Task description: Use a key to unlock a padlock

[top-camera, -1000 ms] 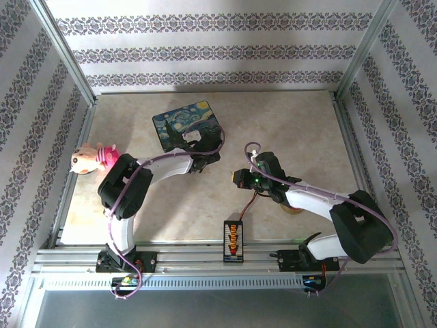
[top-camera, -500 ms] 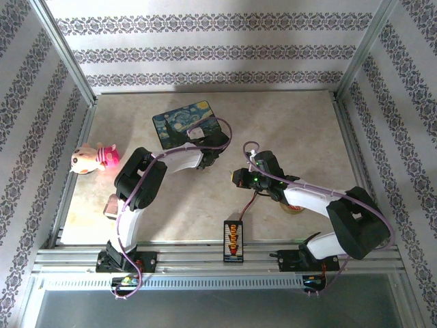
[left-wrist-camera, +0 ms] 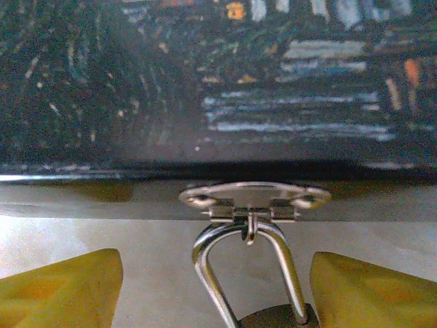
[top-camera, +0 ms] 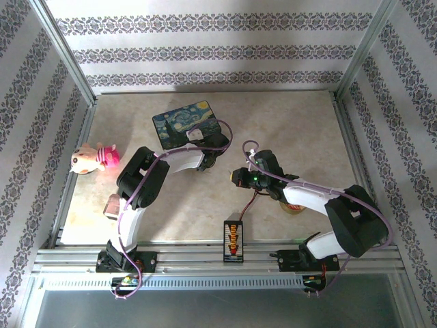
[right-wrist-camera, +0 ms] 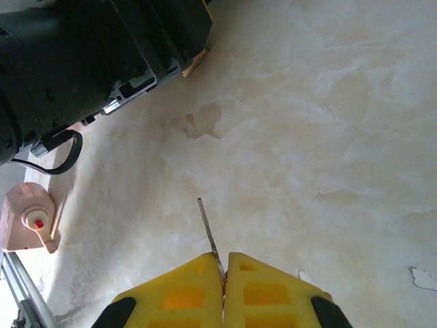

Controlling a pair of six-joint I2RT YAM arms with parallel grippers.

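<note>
The padlock (left-wrist-camera: pixel 270 320) hangs by its thin silver shackle (left-wrist-camera: pixel 291 272) from the small silver clasp (left-wrist-camera: pixel 254 197) on the front of the dark-blue painted box (top-camera: pixel 189 122); just the top of its brass body shows. My left gripper (left-wrist-camera: pixel 217 260) sits right at that box edge (top-camera: pixel 202 147), open, one yellow finger (left-wrist-camera: pixel 65 287) on each side of the padlock with gaps between. My right gripper (right-wrist-camera: pixel 224 265), over the table's middle (top-camera: pixel 236 178), is shut on the key (right-wrist-camera: pixel 207 231), whose thin blade sticks out ahead of the fingertips.
A pink-and-cream plush toy (top-camera: pixel 92 158) lies at the left. A wire runs to a black box with orange markings at the near edge. A tape roll (top-camera: pixel 293 206) lies by the right arm, and a small pink object (top-camera: pixel 109 206) by the left arm.
The left arm's elbow swung right and the gripper closed in on the box's front edge, its jaws narrowing around the padlock. The right gripper held the key and barely moved.
</note>
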